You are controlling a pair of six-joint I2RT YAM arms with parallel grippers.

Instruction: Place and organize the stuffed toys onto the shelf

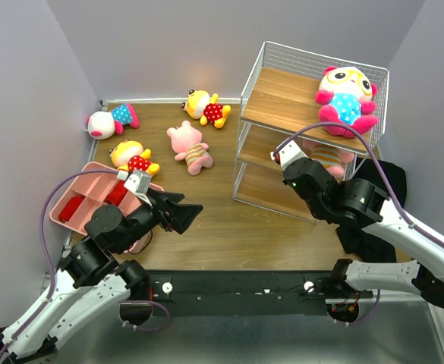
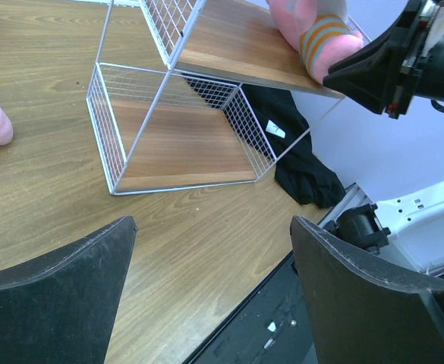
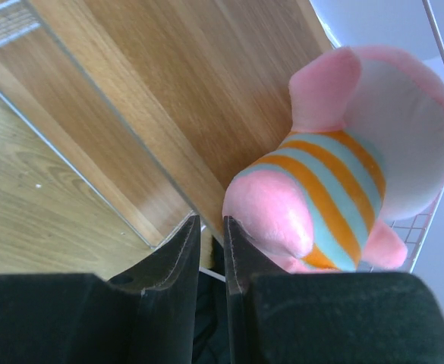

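Right claw [image 3: 212, 220] was nearly together, gripping nothing. Striped pig [image 3: 335, 189] sat on the shelf's [image 3: 168, 91] middle tier, just beside that claw's fingers. Left claw [image 2: 212, 221] was wide apart and empty, over the desk [image 2: 55, 189].

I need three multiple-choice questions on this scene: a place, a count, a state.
1. Where does the white-faced toy on the shelf sit? A bottom tier; B top tier; C beside it.
2. How many toys lie on the table? A two; B four; C six.
3. The left hand is: A shut on a pig; B shut on a tray; C open, empty.
Answers: B, it sits on the highest board; B, two yellow toys, one pink pig, one white-faced toy; C, its fingers stand wide apart.
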